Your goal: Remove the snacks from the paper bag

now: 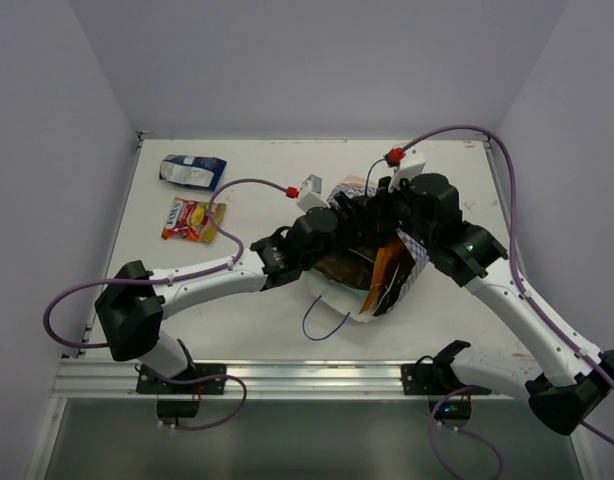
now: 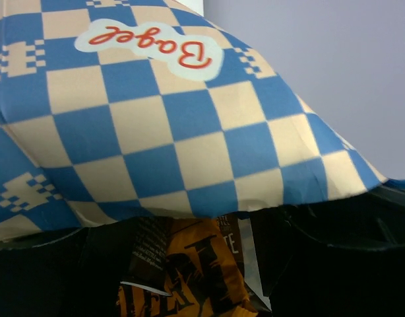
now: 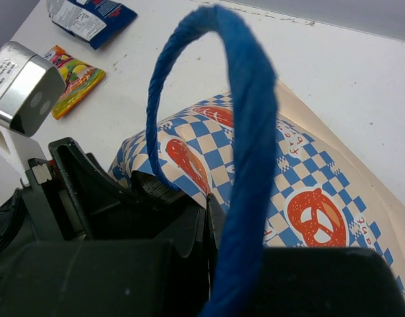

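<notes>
Snacks mostly sit inside the bag [image 2: 189, 145], lying mid table [image 1: 267, 180] with the left gripper [image 1: 337, 225] and right gripper [image 1: 392, 212] at it, the left one mostly open and the right one shut; only a blue packet [image 1: 192, 171] and a red-yellow packet [image 1: 192, 219] lie out, far left, while an orange packet [image 1: 385, 268] and a dark packet [image 2: 189, 277] show inside.

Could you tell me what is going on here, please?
The left arm and the right arm are both at the checkered paper bag. A blue-and-white packet and a red-and-yellow packet lie out at the far left. A dark brown chip packet shows under the bag's edge in the left wrist view. Whether anything is gripped cannot be seen.
</notes>
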`<move>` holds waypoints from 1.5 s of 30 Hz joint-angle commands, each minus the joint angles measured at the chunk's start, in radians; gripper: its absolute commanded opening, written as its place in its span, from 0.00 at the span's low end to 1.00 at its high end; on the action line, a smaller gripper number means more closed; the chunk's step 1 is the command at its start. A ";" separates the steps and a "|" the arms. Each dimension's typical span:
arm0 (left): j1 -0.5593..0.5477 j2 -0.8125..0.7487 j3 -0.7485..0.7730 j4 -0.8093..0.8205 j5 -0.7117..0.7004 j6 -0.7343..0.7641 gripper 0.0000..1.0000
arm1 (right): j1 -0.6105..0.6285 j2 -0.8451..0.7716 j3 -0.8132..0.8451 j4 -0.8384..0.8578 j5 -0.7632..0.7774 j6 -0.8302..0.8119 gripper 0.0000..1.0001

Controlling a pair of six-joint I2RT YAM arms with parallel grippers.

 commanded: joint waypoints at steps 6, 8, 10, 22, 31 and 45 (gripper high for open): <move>-0.007 0.015 0.078 0.042 -0.099 -0.002 0.70 | 0.006 -0.015 0.014 0.012 -0.027 0.034 0.00; -0.009 0.055 0.109 0.044 -0.087 -0.011 0.67 | 0.006 -0.015 0.012 0.018 -0.029 0.035 0.00; -0.009 0.078 0.135 0.041 -0.086 -0.012 0.62 | 0.006 -0.011 0.015 0.017 -0.031 0.035 0.00; -0.009 0.060 0.136 -0.019 -0.132 0.029 0.00 | 0.007 -0.012 -0.002 0.029 -0.003 0.028 0.00; -0.009 -0.216 0.078 -0.261 0.002 0.184 0.00 | -0.003 0.011 -0.006 0.023 0.153 -0.006 0.00; 0.288 -0.628 0.105 -0.775 -0.029 0.483 0.00 | -0.085 0.057 -0.026 0.026 0.181 -0.040 0.00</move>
